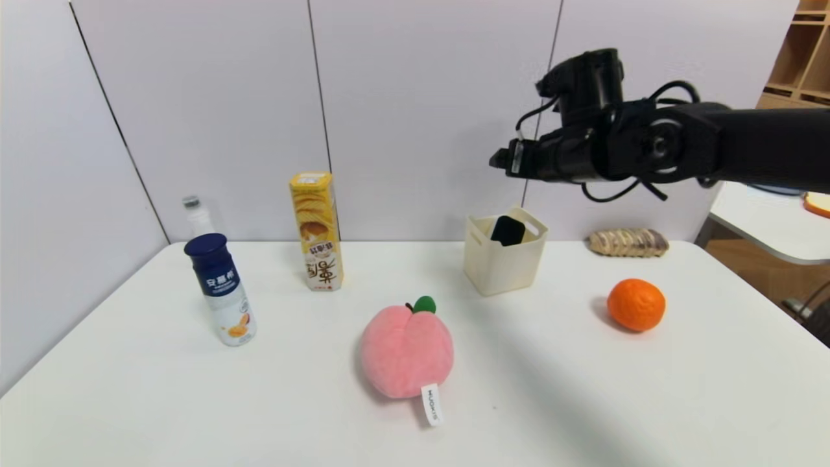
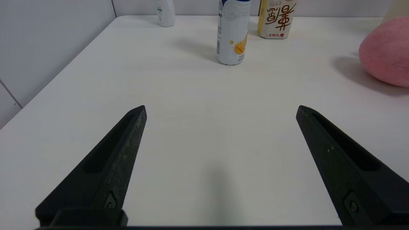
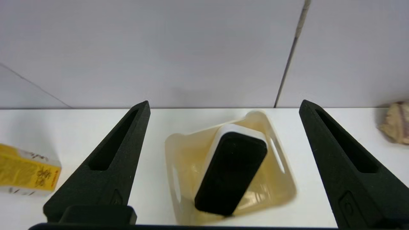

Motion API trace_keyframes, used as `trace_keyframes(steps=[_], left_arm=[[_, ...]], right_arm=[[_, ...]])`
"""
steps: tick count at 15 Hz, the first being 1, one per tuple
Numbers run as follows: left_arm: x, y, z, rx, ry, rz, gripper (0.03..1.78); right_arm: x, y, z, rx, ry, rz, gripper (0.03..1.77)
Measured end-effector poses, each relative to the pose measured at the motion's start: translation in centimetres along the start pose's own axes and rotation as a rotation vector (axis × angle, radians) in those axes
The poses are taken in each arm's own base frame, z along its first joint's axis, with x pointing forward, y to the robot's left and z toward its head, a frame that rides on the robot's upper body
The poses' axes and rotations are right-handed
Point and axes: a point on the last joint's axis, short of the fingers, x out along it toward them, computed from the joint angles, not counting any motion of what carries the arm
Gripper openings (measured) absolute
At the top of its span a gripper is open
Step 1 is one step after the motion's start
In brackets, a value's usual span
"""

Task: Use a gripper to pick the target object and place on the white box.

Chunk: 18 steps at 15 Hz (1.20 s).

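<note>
- Behind the white desk (image 1: 583,402) stands a pale grey panel wall, and at the far right a wooden shelf and another white table edge show.
- My right hand (image 3: 223,108) hangs in the air above the box (image 1: 502,269), well over its rim, with the fingers (image 3: 115,159) spread wide and nothing between them.
- From my right wrist I look down into the box: the eraser (image 3: 231,172) lies inside it, tilted, with the black felt side up and the white base leaning against one wall.
- In the head view only the black end of the eraser (image 1: 508,230) shows above the rim of the box.
- The box stands at the back of the desk, between the yellow carton (image 1: 316,230) and the orange (image 1: 636,304).
- A brown bread-like thing (image 1: 628,242) lies behind the orange, near the wall.
- A plush peach (image 1: 406,350) lies in front of the box, nearer to me, with a white tag on it.
- A bottle with a blue cap (image 1: 220,288) stands on the left part of the desk, and a smaller white bottle (image 1: 196,217) stands behind it at the wall.
- My left hand (image 2: 220,108) is low over the bare desk on the left side, its fingers (image 2: 105,169) also wide apart and holding nothing.
</note>
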Motion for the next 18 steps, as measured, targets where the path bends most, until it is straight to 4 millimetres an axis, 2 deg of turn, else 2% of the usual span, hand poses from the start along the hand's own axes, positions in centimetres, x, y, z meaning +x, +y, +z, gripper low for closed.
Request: trace_keyframes(steps=[2, 4, 8, 10, 13, 16, 18], left_arm=[[0.0, 0.0, 0.0, 0.000, 0.000, -0.001, 1.69], [0.0, 0.0, 0.0, 0.000, 0.000, 0.000, 1.69], [0.0, 0.0, 0.0, 0.000, 0.000, -0.001, 1.69], [0.0, 0.0, 0.0, 0.000, 0.000, 0.000, 1.69], [0.0, 0.0, 0.0, 0.000, 0.000, 0.000, 1.69], [0.0, 0.0, 0.0, 0.000, 0.000, -0.001, 1.69], [0.0, 0.0, 0.0, 0.000, 0.000, 0.000, 1.69]], right_arm=[[-3.9, -0.7, 0.7, -0.001, 0.012, -0.002, 1.64], [-8.0, -2.3, 0.5, 0.000, 0.025, -0.017, 1.65], [-16.8, -6.9, -2.4, 0.003, 0.040, -0.076, 1.68], [-21.1, -9.3, -4.8, -0.010, 0.028, -0.112, 1.68], [-26.6, -12.5, -9.8, -0.058, 0.005, -0.196, 1.69], [-30.6, -14.0, -14.4, -0.118, -0.048, -0.255, 1.69], [-32.4, -14.5, -17.2, -0.156, -0.089, -0.278, 1.69]])
